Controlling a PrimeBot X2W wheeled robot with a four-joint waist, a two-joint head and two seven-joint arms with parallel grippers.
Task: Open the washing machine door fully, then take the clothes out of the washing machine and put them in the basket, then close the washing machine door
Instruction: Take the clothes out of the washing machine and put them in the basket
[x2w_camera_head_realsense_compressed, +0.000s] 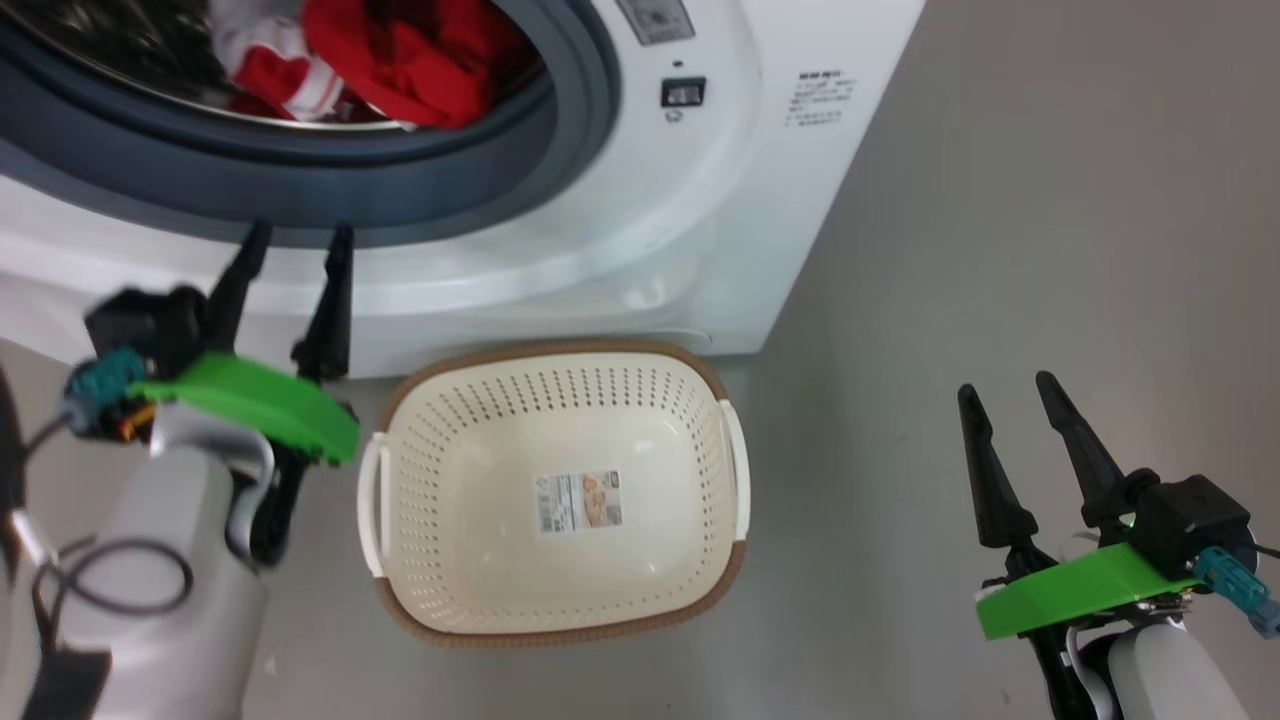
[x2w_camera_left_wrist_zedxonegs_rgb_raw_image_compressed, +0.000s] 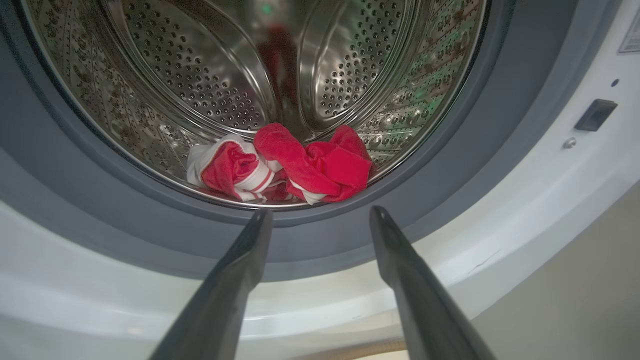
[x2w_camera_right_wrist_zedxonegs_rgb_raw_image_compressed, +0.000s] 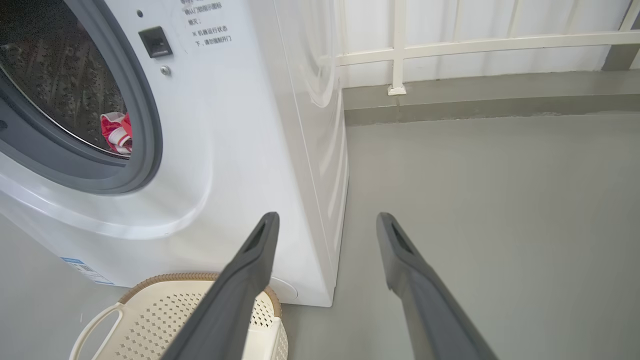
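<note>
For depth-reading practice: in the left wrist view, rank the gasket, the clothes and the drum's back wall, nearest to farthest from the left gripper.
1. The gasket, just past the fingers.
2. The clothes, at the drum's front lip.
3. The drum's back wall, deepest, upper centre.

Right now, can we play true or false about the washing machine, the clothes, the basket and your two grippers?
1. The basket has no clothes in it. True.
2. The clothes lie inside the washing machine. True.
3. The left gripper is holding the clothes. False: it is open, in front of the washing machine's opening, not touching them.
4. The right gripper is shut. False: it is open, over the floor beside the basket.
</note>
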